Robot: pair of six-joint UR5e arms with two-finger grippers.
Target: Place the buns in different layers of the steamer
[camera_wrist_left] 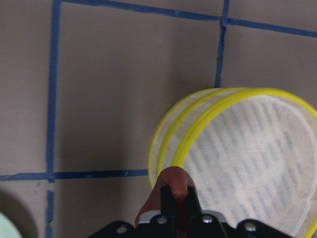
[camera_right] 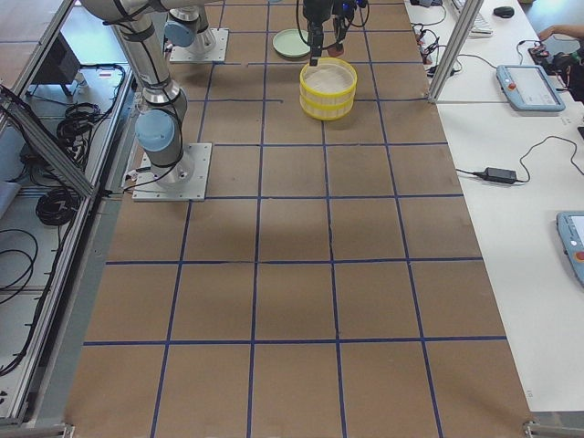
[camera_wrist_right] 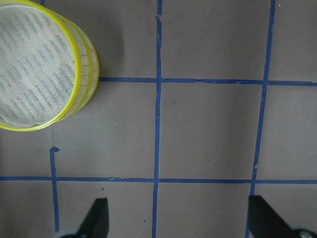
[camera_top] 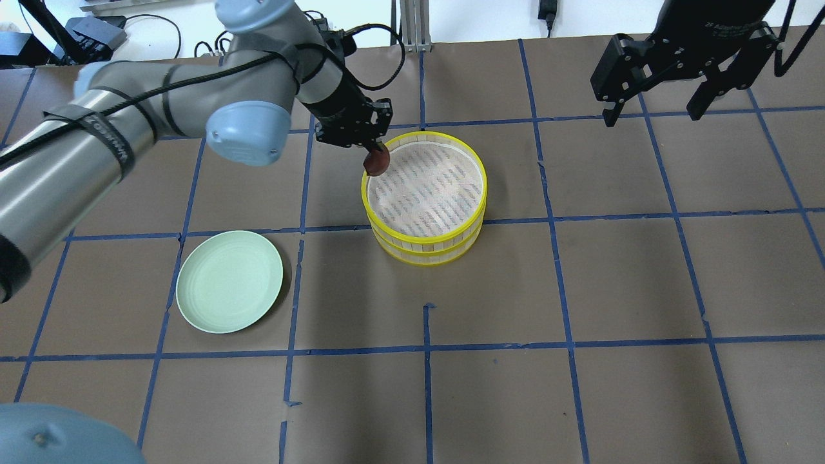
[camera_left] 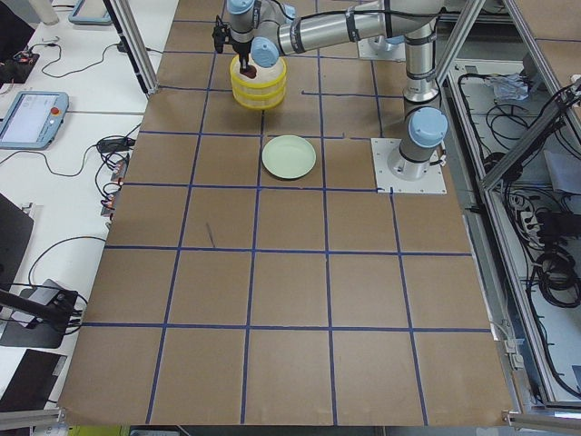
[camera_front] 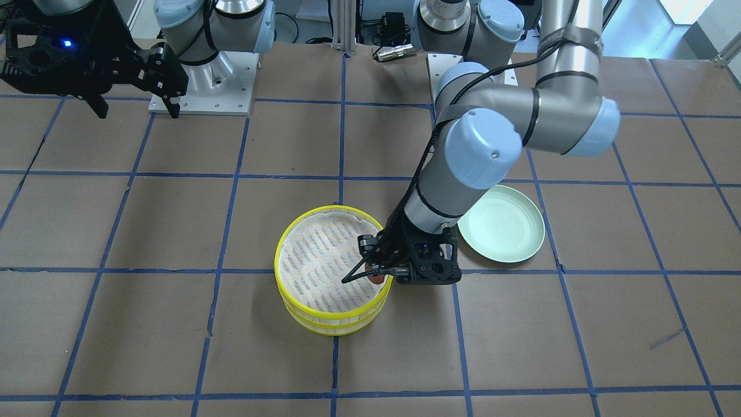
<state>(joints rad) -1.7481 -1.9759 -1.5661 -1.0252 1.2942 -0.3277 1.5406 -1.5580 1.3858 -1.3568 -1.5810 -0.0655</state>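
Where the overhead puts the left gripper (camera_top: 374, 152) at the 10 o'clock rim of the two stacked round yellow-rimmed steamer trays (camera_top: 427, 250), its wrist view shows fingers (camera_wrist_left: 167, 201) clamped on the oval reddish-brown bun (camera_top: 377, 162). The front view mostly hides that bun. Right gripper (camera_top: 651, 113) is at 2 o'clock, fingers wide apart. Pale green round plate (camera_top: 229, 281) is at 8 o'clock.

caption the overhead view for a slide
The left end effector holds a brown bun over the steamer rim
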